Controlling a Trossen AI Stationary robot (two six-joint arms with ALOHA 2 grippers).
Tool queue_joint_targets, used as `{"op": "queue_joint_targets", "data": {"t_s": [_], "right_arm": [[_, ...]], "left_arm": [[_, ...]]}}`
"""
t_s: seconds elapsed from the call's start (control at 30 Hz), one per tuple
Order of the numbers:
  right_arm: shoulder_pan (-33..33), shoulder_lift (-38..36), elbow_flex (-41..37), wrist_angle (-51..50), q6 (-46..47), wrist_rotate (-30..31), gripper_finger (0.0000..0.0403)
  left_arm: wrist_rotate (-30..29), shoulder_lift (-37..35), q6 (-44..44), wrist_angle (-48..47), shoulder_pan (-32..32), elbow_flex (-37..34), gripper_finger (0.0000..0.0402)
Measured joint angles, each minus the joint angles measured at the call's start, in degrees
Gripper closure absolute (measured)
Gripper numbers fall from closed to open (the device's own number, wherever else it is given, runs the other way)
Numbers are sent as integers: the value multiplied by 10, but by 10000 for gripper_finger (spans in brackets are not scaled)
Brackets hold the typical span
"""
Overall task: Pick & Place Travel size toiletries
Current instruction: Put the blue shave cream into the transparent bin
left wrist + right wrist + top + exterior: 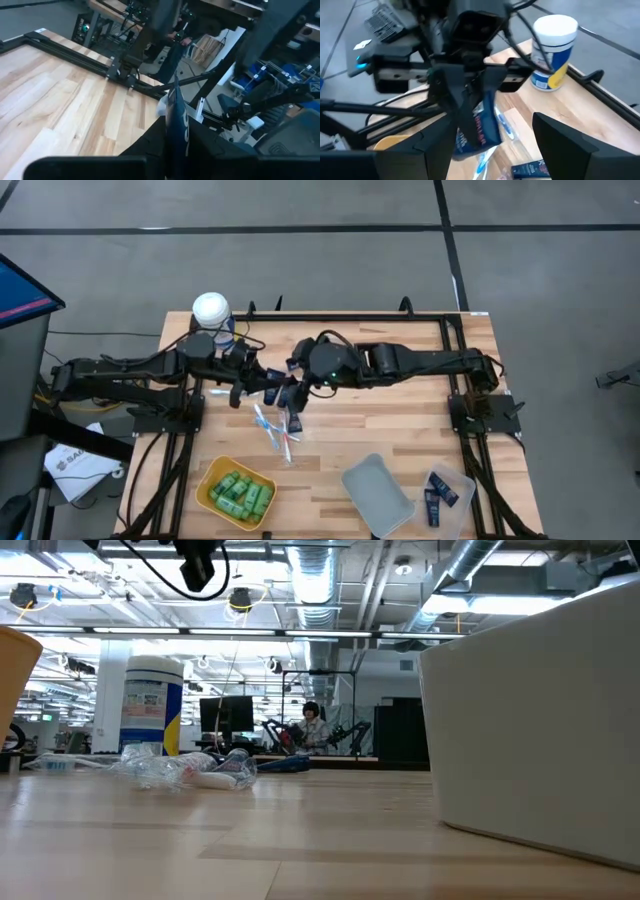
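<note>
Grey floor (pixel 300 260), ceiling ducts (pixel 310 580)

Little label or print can be read.

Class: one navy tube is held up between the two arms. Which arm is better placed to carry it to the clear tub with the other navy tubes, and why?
Probably the right. The clear tub sits on the right arm's side. The left gripper grips the navy tube, and the open right gripper faces it, seemingly ready to take it.
</note>
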Motion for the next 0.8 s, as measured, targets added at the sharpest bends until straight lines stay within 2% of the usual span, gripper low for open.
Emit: {"op": "queue_joint_targets", "data": {"t_s": [0.2, 0.47, 0.63, 0.8], "right_arm": [[0, 0, 0, 0, -13, -3, 154], [-6, 0, 0, 3, -22, -3, 154], [-7, 0, 0, 41, -41, -13, 154], [-11, 0, 0, 58, -47, -31, 182]], "left_arm": [[-2, 0, 1, 22, 1, 0, 356], [29, 0, 1, 90, -4, 0, 358], [32, 7, 1, 105, -7, 0, 356], [32, 19, 0, 108, -7, 0, 356]]}}
